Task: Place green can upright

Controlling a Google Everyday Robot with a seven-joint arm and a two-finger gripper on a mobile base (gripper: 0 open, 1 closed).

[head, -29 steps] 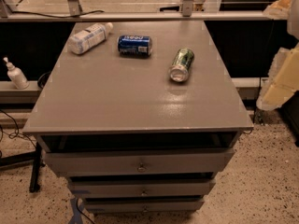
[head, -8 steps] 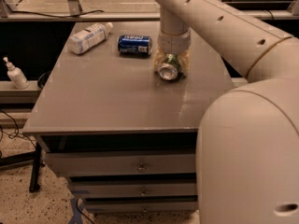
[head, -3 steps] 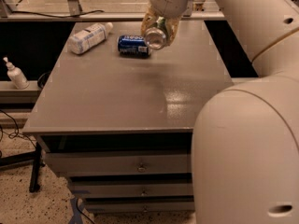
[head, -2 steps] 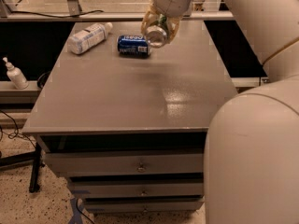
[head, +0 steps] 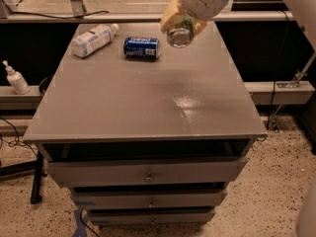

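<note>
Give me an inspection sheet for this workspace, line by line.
Surface: grey table top, glare patch right of middle.
Job's things: green can held off the table, tilted, one end facing the camera, not upright.
Clutter: blue can and plastic bottle, both lying on their sides at the back.
Tool: tool above the table's back right, shut on the green can.
Cables: black cable on the floor at left.
Surroundings: pump bottle on the left ledge; drawers below.

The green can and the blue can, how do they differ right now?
The green can is held in the gripper, above the table; the blue can lies on the table. The green can's silver end faces the camera; the blue can shows its side. Both look the same size; neither stands upright.
</note>
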